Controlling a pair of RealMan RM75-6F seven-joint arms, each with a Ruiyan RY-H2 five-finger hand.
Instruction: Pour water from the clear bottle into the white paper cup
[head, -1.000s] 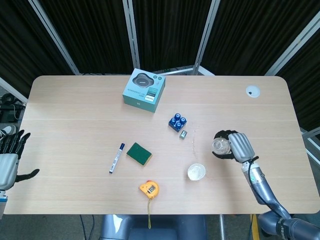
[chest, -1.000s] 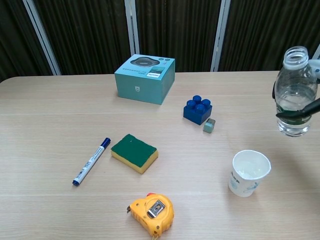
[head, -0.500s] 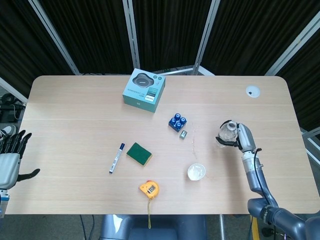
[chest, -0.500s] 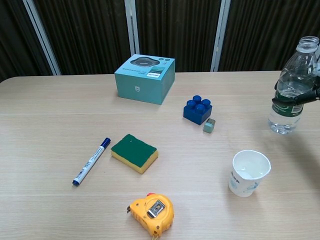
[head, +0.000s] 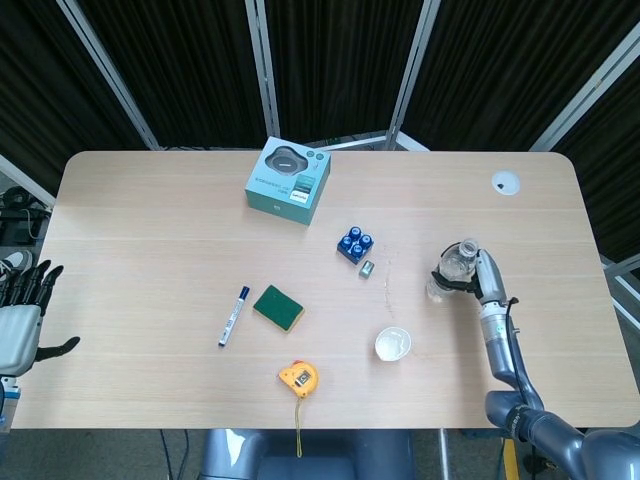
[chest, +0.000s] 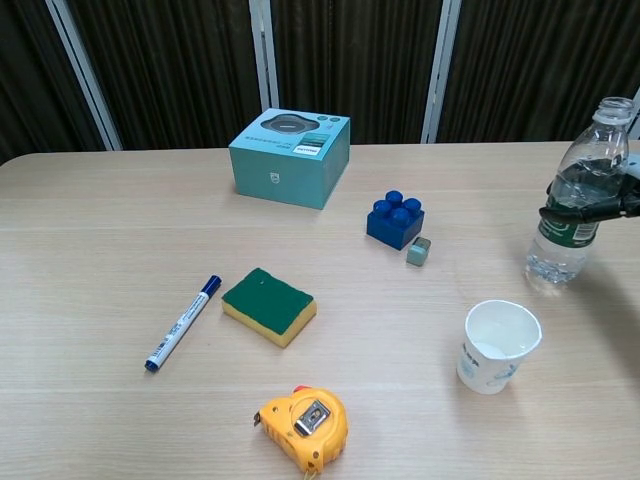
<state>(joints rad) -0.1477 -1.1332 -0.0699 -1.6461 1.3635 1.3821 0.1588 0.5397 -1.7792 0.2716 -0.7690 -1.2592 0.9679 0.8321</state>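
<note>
**Bottle in hand, cup waiting nearby**

While the right hand (head: 482, 283) is gripping the clear bottle (chest: 577, 200) around its middle, dark fingers (chest: 585, 211) wrapping over the green label, the bottle is standing close to upright with a slight lean, its uncapped mouth pointing up. Whether its base is resting on the table (head: 150, 240) or hovering just above it, the views are not making plain. Some water is showing in the lower part.

The white paper cup (chest: 497, 345) is standing upright near the bottle, towards the robot and a little to its left, apart from it and looking empty or nearly so. Farther out, a blue building block (chest: 396, 220) with a small grey piece (chest: 418, 250) beside it is lying beyond the cup.

The left hand (head: 22, 320) is hanging off the left table edge, fingers spread, holding nothing.

The step in hand appears to be setting the bottle down on the table. The next move is calling for opening the fingers to let go of the bottle.
</note>
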